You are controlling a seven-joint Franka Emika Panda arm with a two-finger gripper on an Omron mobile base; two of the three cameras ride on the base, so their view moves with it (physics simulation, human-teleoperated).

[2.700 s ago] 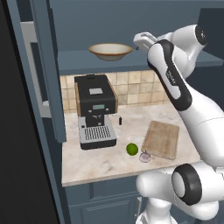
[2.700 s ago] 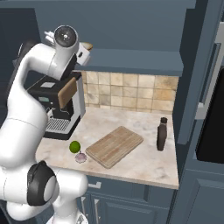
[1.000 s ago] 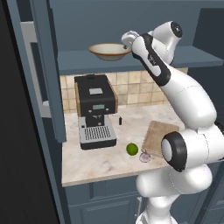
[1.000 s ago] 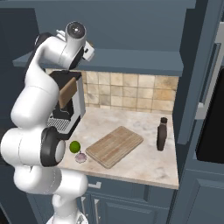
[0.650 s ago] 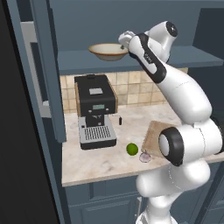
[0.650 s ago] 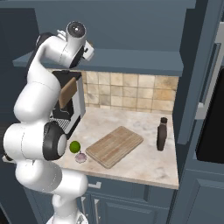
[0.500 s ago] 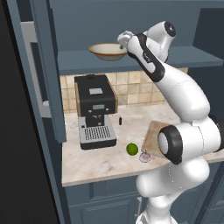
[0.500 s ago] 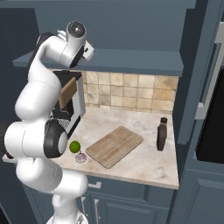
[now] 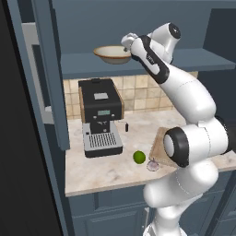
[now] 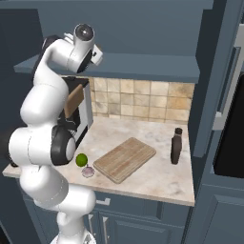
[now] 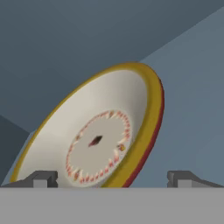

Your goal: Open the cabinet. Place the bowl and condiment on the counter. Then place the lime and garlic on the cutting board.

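Cabinet (image 9: 138, 27): open before us | counter (image 10: 157, 171): cutting board (image 10: 125, 159) bare, condiment (image 10: 176, 146) upright right of it, lime (image 9: 139, 157) and garlic (image 9: 152, 165) left of it | bowl (image 9: 112, 54): on cabinet shelf | gripper (image 11: 111, 177): our jaws spread wide, straddling the bowl's rim

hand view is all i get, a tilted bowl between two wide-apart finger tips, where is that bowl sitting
Observer: The bowl sits upright on the shelf of the open cabinet, above the coffee machine.
Operator: is the condiment up there too
Observer: No, the condiment stands on the counter, right of the cutting board.
Operator: lime and garlic?
Observer: The lime and garlic lie on the counter beside the board's left corner, not on it.
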